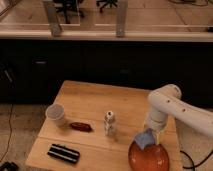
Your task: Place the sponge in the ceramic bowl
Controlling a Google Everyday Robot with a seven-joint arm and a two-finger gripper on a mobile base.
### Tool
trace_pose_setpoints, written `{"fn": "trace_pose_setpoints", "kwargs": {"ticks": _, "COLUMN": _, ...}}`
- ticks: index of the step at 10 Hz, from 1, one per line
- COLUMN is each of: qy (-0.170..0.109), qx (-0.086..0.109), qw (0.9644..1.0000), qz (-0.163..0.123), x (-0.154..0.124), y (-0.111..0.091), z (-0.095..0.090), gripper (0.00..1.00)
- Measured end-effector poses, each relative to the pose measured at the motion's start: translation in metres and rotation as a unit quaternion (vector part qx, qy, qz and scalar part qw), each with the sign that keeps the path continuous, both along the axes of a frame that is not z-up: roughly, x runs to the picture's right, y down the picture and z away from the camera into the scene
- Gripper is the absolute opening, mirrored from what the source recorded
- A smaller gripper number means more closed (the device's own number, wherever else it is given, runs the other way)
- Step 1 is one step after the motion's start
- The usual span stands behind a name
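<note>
Firstly, table (100, 100): pale wood with a grained top, rectangular, its long side running left to right.
Arm (172, 107): smooth white casing with rounded joints. It comes in from the right edge, bends at a bulky elbow above the table's right end, and its last link points down.
Ceramic bowl (150, 159): wide, shallow and round, with a glossy orange-brown glaze, at the table's near right corner.
Striped block (63, 153): a flat black-and-white rectangle, near left, long axis roughly left-right.
Cup (56, 114): a white cylinder, upright, at the left.
Small bottle (109, 124): whitish, upright, mid-table.
Red item (80, 126): elongated and glossy, between the cup and the bottle.
Sponge (144, 140): a light blue, soft, squarish pad with no clear long axis. It is tilted and sits over the bowl's far-left rim, right at the gripper.
Gripper (149, 134): directly above the sponge, pointing down. It is nearly shut, on the sponge.
</note>
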State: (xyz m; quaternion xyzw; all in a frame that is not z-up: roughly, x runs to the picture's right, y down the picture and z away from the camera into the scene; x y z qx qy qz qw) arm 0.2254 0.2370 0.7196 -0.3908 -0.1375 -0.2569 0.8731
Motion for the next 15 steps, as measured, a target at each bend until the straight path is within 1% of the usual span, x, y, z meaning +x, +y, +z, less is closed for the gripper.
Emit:
{"fn": "trace_pose_setpoints", "kwargs": {"ticks": 6, "qy": 0.001, "qx": 0.0, "qw": 1.0, "qz": -0.004, "x": -0.0002, "y": 0.0016, "z": -0.0007, "gripper": 0.15}}
{"fn": "trace_pose_setpoints", "kwargs": {"ticks": 7, "qy": 0.001, "qx": 0.0, "qw": 1.0, "qz": -0.008, "x": -0.0001, "y": 0.0026, "z": -0.0009, "gripper": 0.21}}
{"fn": "trace_pose_setpoints", "kwargs": {"ticks": 8, "qy": 0.0, "qx": 0.0, "qw": 1.0, "qz": -0.008, "x": -0.0003, "y": 0.0027, "z": -0.0008, "gripper": 0.23}}
{"fn": "trace_pose_setpoints", "kwargs": {"ticks": 10, "qy": 0.0, "qx": 0.0, "qw": 1.0, "qz": -0.009, "x": -0.0003, "y": 0.0029, "z": -0.0007, "gripper": 0.24}}
{"fn": "trace_pose_setpoints", "kwargs": {"ticks": 12, "qy": 0.0, "qx": -0.001, "qw": 0.9999, "qz": -0.011, "x": -0.0005, "y": 0.0037, "z": -0.0004, "gripper": 0.35}}
{"fn": "trace_pose_setpoints", "kwargs": {"ticks": 14, "qy": 0.0, "qx": -0.002, "qw": 0.9999, "qz": -0.012, "x": -0.0005, "y": 0.0045, "z": 0.0, "gripper": 0.38}}
{"fn": "trace_pose_setpoints", "kwargs": {"ticks": 15, "qy": 0.0, "qx": -0.002, "qw": 0.9999, "qz": -0.013, "x": -0.0006, "y": 0.0048, "z": 0.0002, "gripper": 0.43}}
